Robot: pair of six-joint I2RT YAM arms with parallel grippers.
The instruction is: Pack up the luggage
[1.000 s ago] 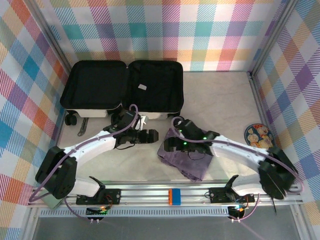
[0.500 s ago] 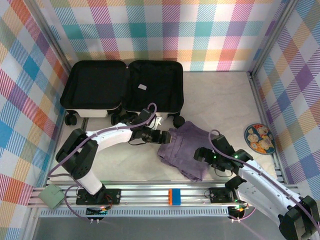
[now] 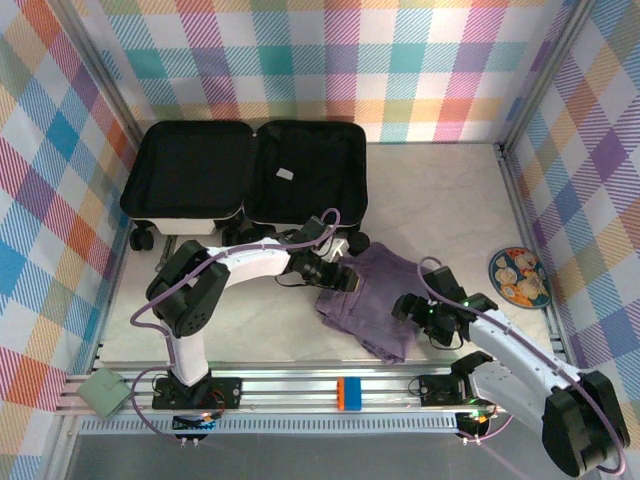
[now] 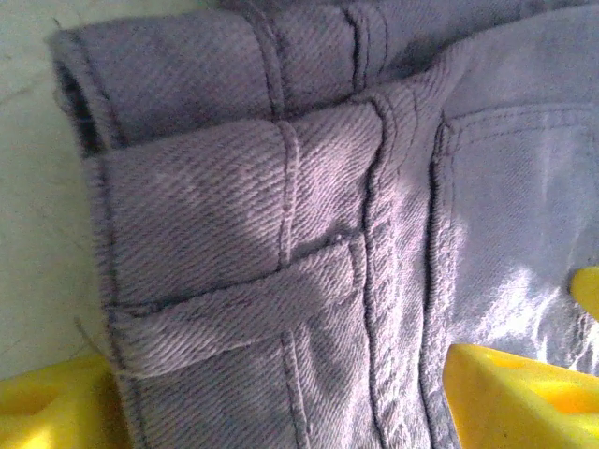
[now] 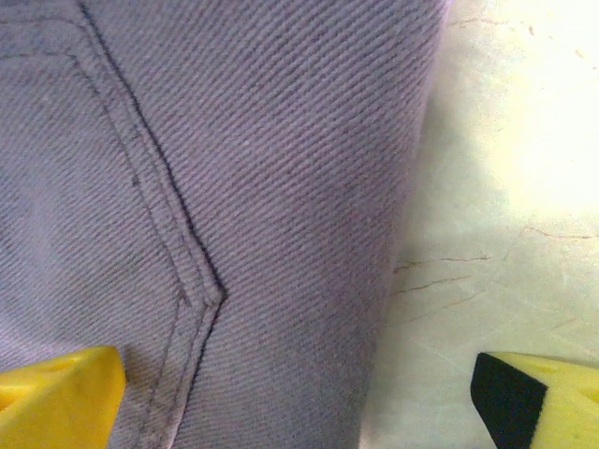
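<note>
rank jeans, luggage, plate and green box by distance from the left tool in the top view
1. jeans, right at the left tool
2. luggage, open, just behind it
3. plate, far right
4. green box, near-left corner

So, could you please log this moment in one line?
luggage: open | purple jeans: on table | left gripper: open over jeans | right gripper: open, straddling jeans' edge
</note>
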